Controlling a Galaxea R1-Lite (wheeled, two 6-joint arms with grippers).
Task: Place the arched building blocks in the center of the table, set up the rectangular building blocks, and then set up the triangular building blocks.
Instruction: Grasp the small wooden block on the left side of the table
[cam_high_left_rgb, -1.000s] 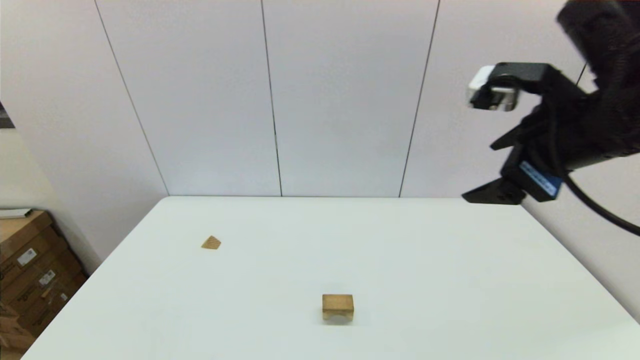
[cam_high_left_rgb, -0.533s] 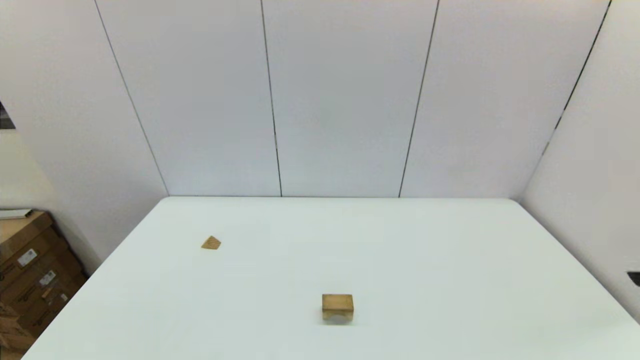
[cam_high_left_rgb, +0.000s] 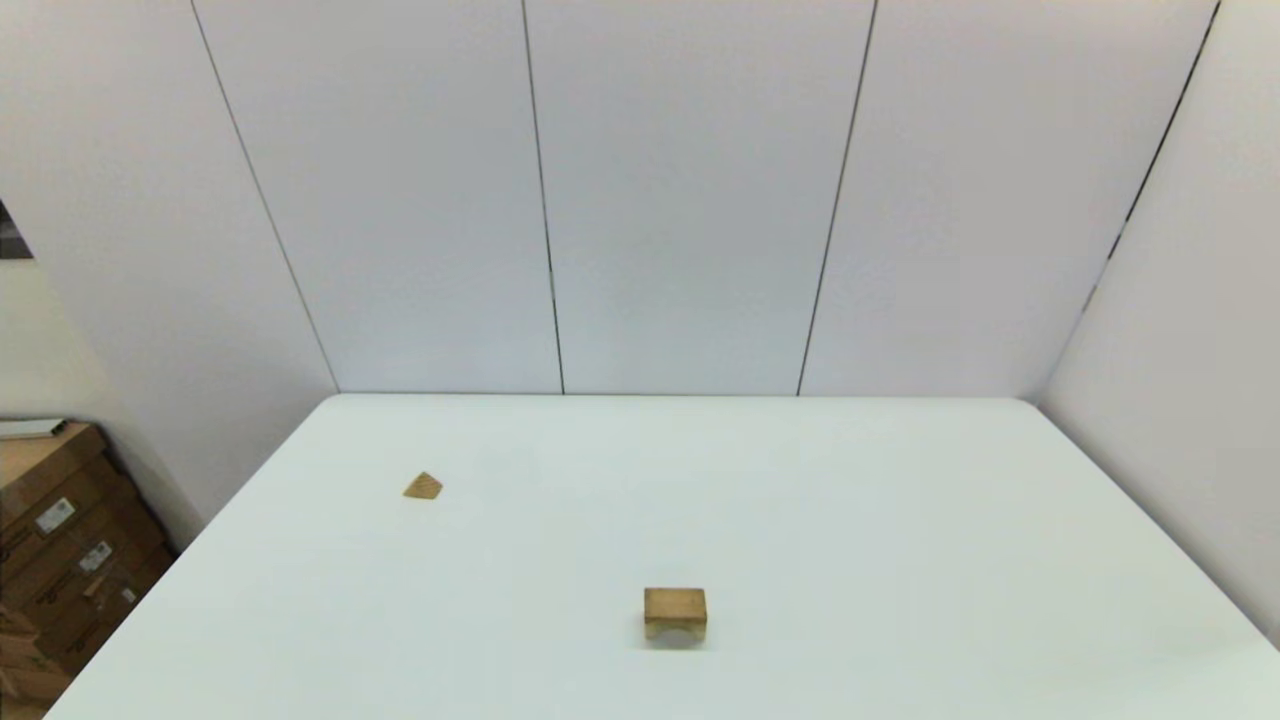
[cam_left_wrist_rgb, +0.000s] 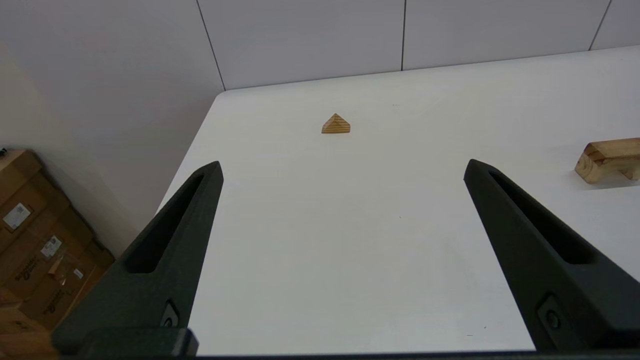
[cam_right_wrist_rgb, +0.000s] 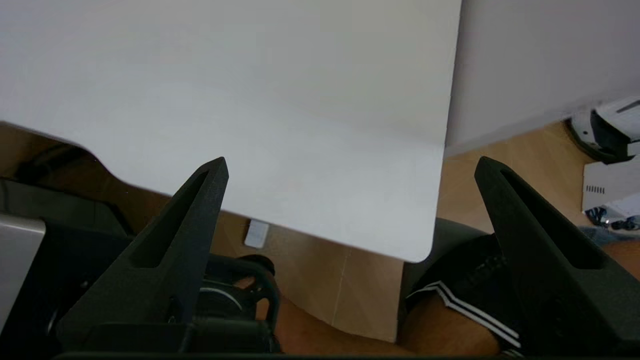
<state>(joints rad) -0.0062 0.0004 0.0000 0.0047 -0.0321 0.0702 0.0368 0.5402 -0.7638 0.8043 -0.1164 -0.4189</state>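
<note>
The arched building block (cam_high_left_rgb: 675, 613) stands on its two legs near the front middle of the white table (cam_high_left_rgb: 850, 500). The triangular building block (cam_high_left_rgb: 423, 486) lies toward the back left. Neither gripper shows in the head view. In the left wrist view my left gripper (cam_left_wrist_rgb: 342, 167) is open and holds nothing; it is off the table, well short of the triangular block (cam_left_wrist_rgb: 335, 124), with the arched block (cam_left_wrist_rgb: 607, 157) off to one side. My right gripper (cam_right_wrist_rgb: 351, 165) is open and holds nothing, over the table's corner (cam_right_wrist_rgb: 420, 252). The rectangular building block is out of view.
Cardboard boxes (cam_high_left_rgb: 60, 540) are stacked on the floor left of the table. A panelled wall runs along the table's back and right sides. By the corner under my right gripper are wooden floor, a person's leg (cam_right_wrist_rgb: 450, 320) and white equipment (cam_right_wrist_rgb: 605, 130).
My right arm was raised at the upper right of the head view a second ago and has dropped out of that view. The blocks have not moved.
</note>
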